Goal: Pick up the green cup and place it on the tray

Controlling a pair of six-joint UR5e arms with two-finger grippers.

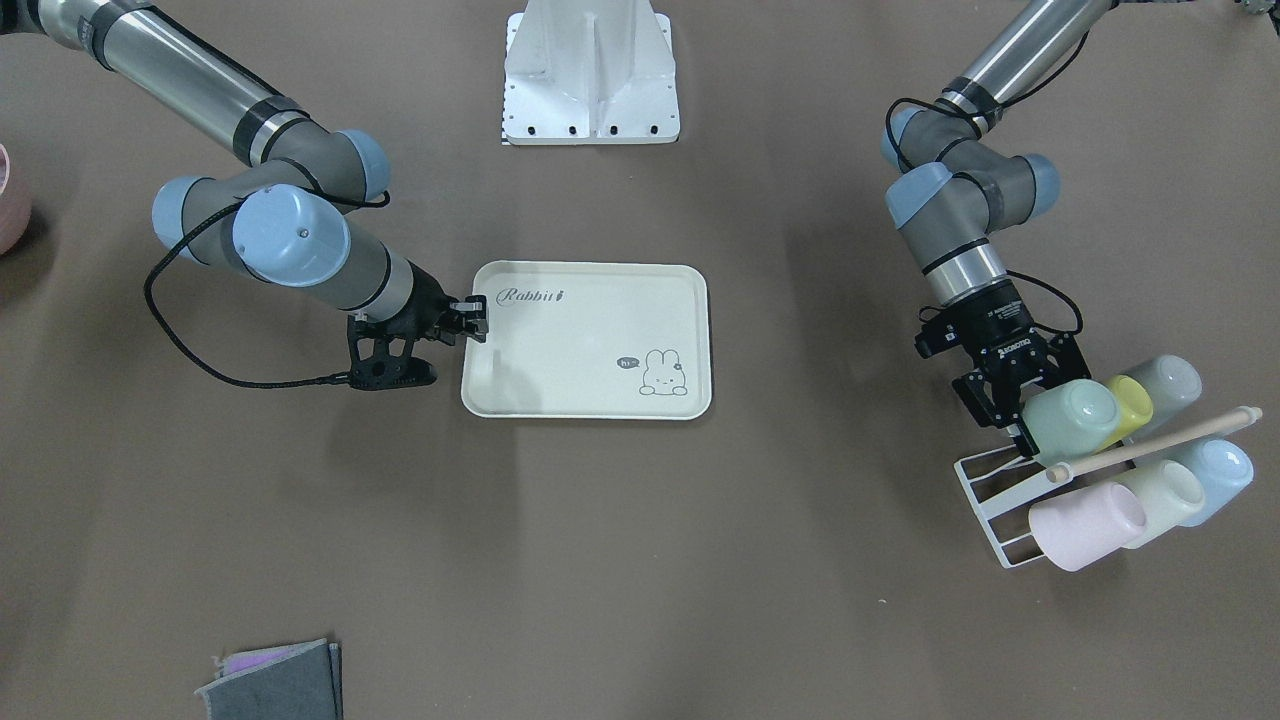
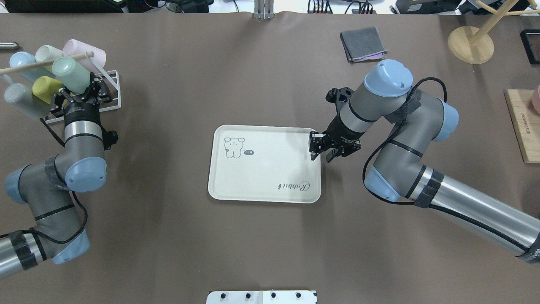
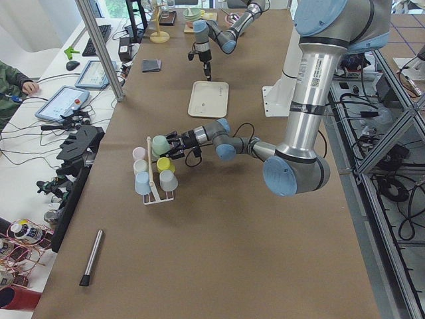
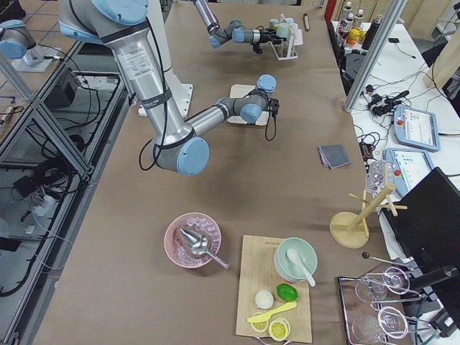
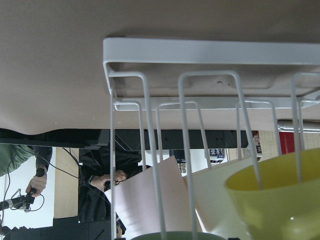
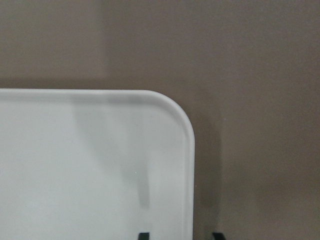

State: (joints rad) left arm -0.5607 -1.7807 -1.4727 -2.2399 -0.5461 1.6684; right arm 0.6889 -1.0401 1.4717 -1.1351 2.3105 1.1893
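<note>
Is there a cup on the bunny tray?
No, the tray holds nothing; the green cup is over by the rack.

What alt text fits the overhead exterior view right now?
The left gripper is at the mint-green plastic cup on the white wire rack at upper left, straddling its mouth end. The right gripper hangs open astride the right edge of the empty cream rectangular tray at centre.

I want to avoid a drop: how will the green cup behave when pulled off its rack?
The green cup looks like plain plastic, so it is probably light and fairly stiff. Its smooth, tapered wall may slip in the left gripper. It sits tilted on the wire rack close to a wooden rod, so it might snag coming off.
</note>
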